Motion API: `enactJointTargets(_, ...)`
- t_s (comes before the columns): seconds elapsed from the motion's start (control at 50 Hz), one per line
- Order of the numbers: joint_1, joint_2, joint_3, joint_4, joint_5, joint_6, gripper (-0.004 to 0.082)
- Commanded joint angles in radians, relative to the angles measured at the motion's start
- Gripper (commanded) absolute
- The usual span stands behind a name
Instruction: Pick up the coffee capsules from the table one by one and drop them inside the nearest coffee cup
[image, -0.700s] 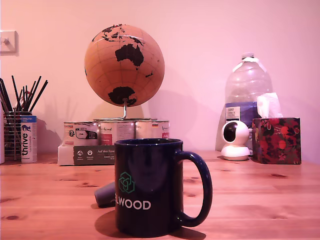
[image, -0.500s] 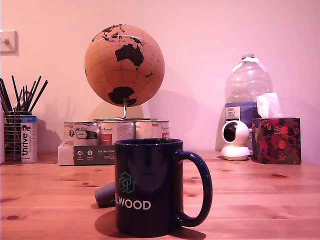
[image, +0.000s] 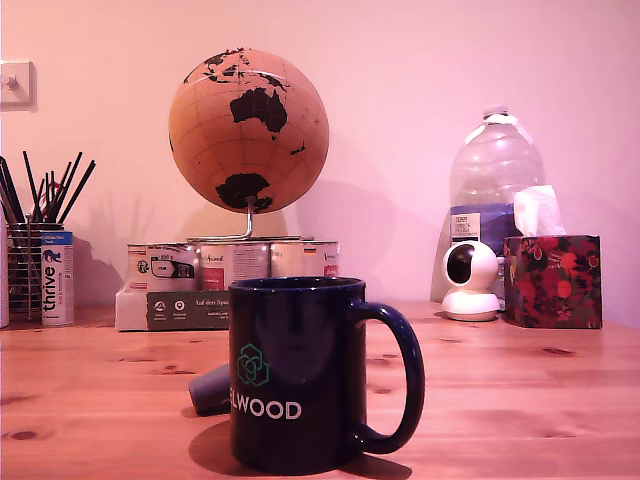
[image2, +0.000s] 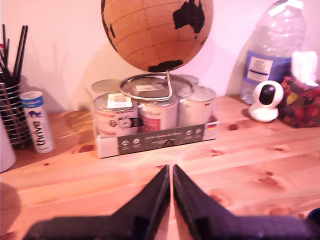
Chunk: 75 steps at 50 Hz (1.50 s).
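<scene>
So my gripper (image2: 171, 172) is closed right now, the two black fingers pressed together with nothing between them, hanging above the wooden table (image: 520, 380). The grey coffee capsule (image: 210, 388) lies on its side on the table, tucked just behind the navy coffee cup (image: 298, 375) on the exterior view's left. Tray of tin cans (image2: 155, 116) and the cork globe (image2: 157, 30) sit ahead of me.
</scene>
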Motion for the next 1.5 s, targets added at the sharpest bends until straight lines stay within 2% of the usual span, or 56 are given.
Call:
enactJointTargets(0.0, 0.002, -0.008, -0.016, 0.013, 0.004, -0.005, -0.0009)
enactJointTargets(0.14, 0.002, -0.004, -0.016, 0.025, 0.016, -0.005, -0.0009)
enactJointTargets(0.34, 0.002, 0.059, -0.016, 0.052, 0.091, -0.002, -0.0009)
enactJointTargets(0.36, 0.002, 0.068, -0.016, 0.058, 0.116, 0.003, -0.0009)
enactJointTargets(0.4, 0.001, 0.088, -0.016, 0.068, 0.128, 0.006, -0.0009)
enactJointTargets(0.42, 0.0, 0.097, -0.016, 0.072, 0.15, 0.006, -0.0009)
enactJointTargets(0.6, -0.022, 0.188, -0.016, 0.097, 0.23, 0.068, -0.0008)
enactJointTargets(0.7, -0.042, 0.255, -0.016, 0.101, 0.249, 0.08, -0.0007)
enactJointTargets(0.72, -0.047, 0.268, -0.016, 0.103, 0.263, 0.094, -0.0004)
enactJointTargets(0.82, -0.075, 0.334, -0.016, 0.107, 0.27, 0.108, 0.006)
enactJointTargets(0.98, -0.127, 0.423, -0.016, 0.129, 0.291, 0.14, 0.0211)
enactJointTargets(1.0, -0.133, 0.432, -0.016, 0.133, 0.291, 0.158, 0.0229)
enactJointTargets(1.1, -0.165, 0.471, -0.016, 0.143, 0.296, 0.174, 0.0332)
enactJointTargets(1.14, -0.174, 0.483, -0.016, 0.141, 0.296, 0.197, 0.0362)
enactJointTargets(1.24, -0.183, 0.512, -0.016, 0.141, 0.296, 0.211, 0.0381)
enactJointTargets(1.26, -0.184, 0.517, -0.016, 0.141, 0.295, 0.226, 0.0381)
enactJointTargets(1.32, -0.185, 0.532, -0.016, 0.141, 0.296, 0.226, 0.0387)
enactJointTargets(1.38, -0.185, 0.545, -0.016, 0.141, 0.296, 0.261, 0.0403)
enactJointTargets(1.4, -0.185, 0.549, -0.016, 0.141, 0.295, 0.261, 0.0403)
enactJointTargets(1.42, -0.185, 0.552, -0.016, 0.14, 0.294, 0.285, 0.0403)
enactJointTargets(1.46, -0.185, 0.558, -0.016, 0.141, 0.293, 0.285, 0.0403)
enactJointTargets(1.48, -0.185, 0.561, -0.016, 0.142, 0.289, 0.32, 0.0403)
